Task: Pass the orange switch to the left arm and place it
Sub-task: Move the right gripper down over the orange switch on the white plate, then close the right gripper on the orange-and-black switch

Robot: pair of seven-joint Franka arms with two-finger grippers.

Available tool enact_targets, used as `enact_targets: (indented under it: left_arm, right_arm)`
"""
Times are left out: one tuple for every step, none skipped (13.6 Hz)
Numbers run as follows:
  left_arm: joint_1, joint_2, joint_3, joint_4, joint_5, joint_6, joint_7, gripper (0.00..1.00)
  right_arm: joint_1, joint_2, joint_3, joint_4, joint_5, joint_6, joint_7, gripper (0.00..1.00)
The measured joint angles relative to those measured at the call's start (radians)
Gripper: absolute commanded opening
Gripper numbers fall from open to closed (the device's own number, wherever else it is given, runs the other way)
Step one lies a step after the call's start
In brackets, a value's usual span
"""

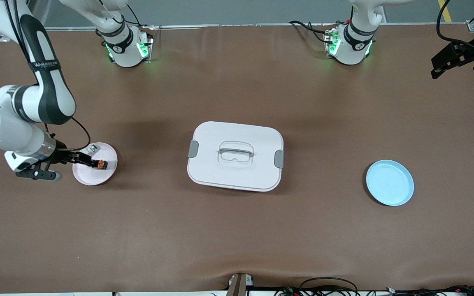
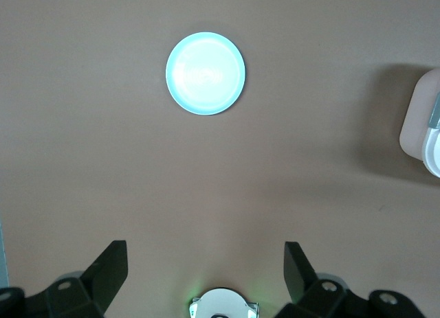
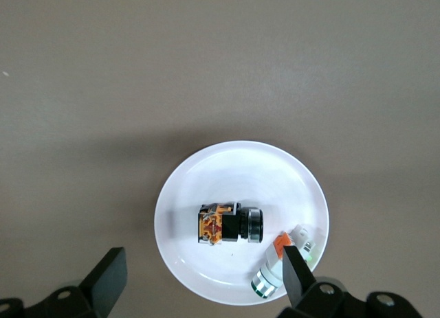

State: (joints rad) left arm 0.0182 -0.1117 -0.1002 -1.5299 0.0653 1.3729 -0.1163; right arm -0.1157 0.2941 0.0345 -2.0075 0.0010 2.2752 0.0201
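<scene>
Right now the right gripper (image 3: 199,280) hangs released over the pink plate (image 3: 234,167) — orange switch (image 3: 230,224) lies crosswise just ahead of its jaws; left gripper (image 2: 206,270), released too, waits well apart.

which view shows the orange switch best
The right wrist view: the orange switch lies in plain sight on the white plate, its orange end and black body distinct, between the open fingers of the right gripper. The front view shows it only as a tiny speck. The left wrist view does not show it.

Right hand (image 1: 76,158) low, fingers spread; left hand (image 1: 453,61) raised, fingers spread, arm waiting.
</scene>
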Motion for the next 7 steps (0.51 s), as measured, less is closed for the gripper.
enact_targets:
  left_arm:
    - [0.000, 0.000, 0.000, 0.000, 0.000, -0.004, -0.001, 1.00]
    - [0.001, 0.000, 0.001, 0.000, 0.000, -0.006, -0.001, 1.00]
    - [0.003, 0.000, 0.001, 0.000, 0.000, -0.007, -0.002, 1.00]
    - [0.008, 0.000, 0.001, 0.001, 0.000, -0.008, -0.002, 1.00]
    - [0.013, 0.000, 0.001, 0.001, 0.000, -0.009, -0.002, 1.00]
    - [0.015, 0.000, 0.001, 0.001, 0.000, -0.011, -0.002, 1.00]
    - [0.016, 0.000, 0.001, 0.001, 0.000, -0.016, -0.002, 1.00]
  right_arm:
    - [-0.004, 0.018, -0.001, 0.000, -0.020, 0.021, 0.000, 1.00]
    - [-0.010, 0.038, -0.002, 0.000, -0.045, 0.045, 0.000, 1.00]
    - [-0.016, 0.057, -0.003, 0.000, -0.063, 0.065, 0.000, 1.00]
    - [-0.020, 0.076, -0.003, 0.000, -0.069, 0.074, 0.000, 1.00]
    - [-0.021, 0.092, -0.003, 0.000, -0.071, 0.077, 0.000, 1.00]
    - [-0.021, 0.106, -0.002, 0.001, -0.071, 0.077, 0.002, 1.00]
    - [-0.021, 0.120, -0.002, 0.001, -0.071, 0.078, 0.010, 1.00]
